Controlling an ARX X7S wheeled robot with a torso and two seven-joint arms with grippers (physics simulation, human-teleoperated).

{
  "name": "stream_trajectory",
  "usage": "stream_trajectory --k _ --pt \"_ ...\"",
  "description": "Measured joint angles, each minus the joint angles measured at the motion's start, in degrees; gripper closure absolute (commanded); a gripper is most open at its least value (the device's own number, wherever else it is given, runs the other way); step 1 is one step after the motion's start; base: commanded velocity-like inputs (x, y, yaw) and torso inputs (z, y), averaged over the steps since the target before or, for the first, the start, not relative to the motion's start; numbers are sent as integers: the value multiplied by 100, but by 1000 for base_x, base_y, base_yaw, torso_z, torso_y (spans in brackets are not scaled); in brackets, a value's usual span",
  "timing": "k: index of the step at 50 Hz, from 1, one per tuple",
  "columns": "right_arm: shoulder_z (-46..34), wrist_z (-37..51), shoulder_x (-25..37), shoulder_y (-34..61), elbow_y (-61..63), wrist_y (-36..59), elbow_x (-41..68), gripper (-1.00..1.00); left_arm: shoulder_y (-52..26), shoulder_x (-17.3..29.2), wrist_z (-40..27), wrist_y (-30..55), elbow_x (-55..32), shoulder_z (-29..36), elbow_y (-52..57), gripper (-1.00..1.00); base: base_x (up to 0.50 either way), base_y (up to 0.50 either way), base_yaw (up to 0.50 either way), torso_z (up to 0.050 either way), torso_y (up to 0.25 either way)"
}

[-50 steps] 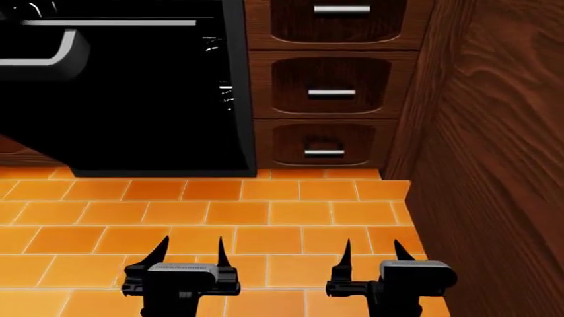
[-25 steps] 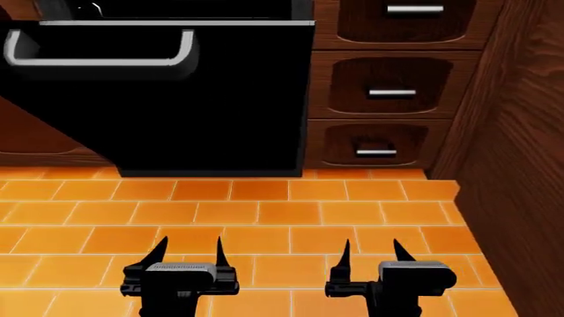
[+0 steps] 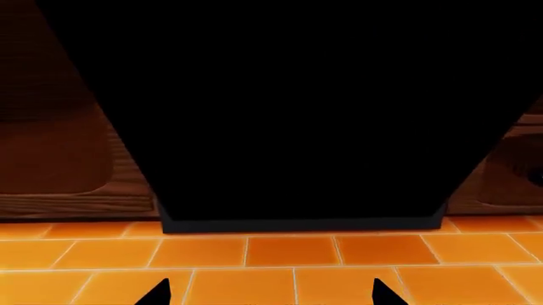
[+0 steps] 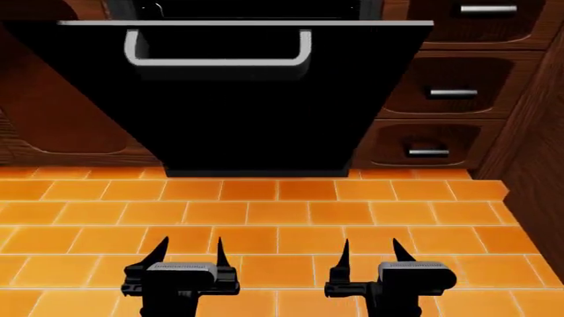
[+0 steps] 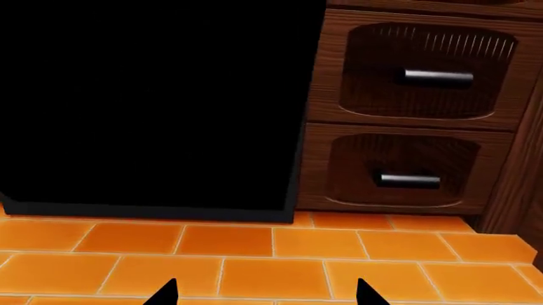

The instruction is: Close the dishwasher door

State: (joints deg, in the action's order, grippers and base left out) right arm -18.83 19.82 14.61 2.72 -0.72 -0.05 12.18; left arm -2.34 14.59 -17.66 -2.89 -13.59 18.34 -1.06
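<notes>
The dishwasher door [image 4: 255, 112] is a glossy black panel with a wide grey U-shaped bar handle [image 4: 218, 56]. It leans open toward me, top edge out, in the head view's upper middle. It fills the left wrist view [image 3: 297, 114] and the left half of the right wrist view [image 5: 144, 108]. My left gripper [image 4: 187, 249] and right gripper [image 4: 372, 251] are both open and empty, low over the orange tiled floor [image 4: 291, 211], well short of the door. Only their fingertips show in the wrist views, left gripper [image 3: 269, 293] and right gripper [image 5: 267, 292].
Brown wooden drawers with short silver handles [image 4: 452, 93] stand right of the door, also in the right wrist view [image 5: 411, 124]. A wooden panel [image 4: 542, 158] rises at the far right. A brown cabinet front [image 4: 53, 125] is left of the door.
The view has shifted: the door and drawers slid rightward in the head view, bringing the door and its handle in front of me. Both grippers kept their pose.
</notes>
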Motion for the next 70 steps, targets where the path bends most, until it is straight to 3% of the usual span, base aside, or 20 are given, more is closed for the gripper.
stream_trajectory --k 9,24,70 --pt "-19 10 16 3 9 -10 17 -100 -10 17 -16 22 -13 24 8 -100 0 500 0 0 0" --pt "-60 64 25 23 3 41 20 -100 -31 43 -35 45 -28 67 -10 -100 10 0 0 0 0" --pt "-166 125 100 52 14 11 57 -100 -78 98 -106 55 -89 158 -24 -100 471 0 0 0 0"
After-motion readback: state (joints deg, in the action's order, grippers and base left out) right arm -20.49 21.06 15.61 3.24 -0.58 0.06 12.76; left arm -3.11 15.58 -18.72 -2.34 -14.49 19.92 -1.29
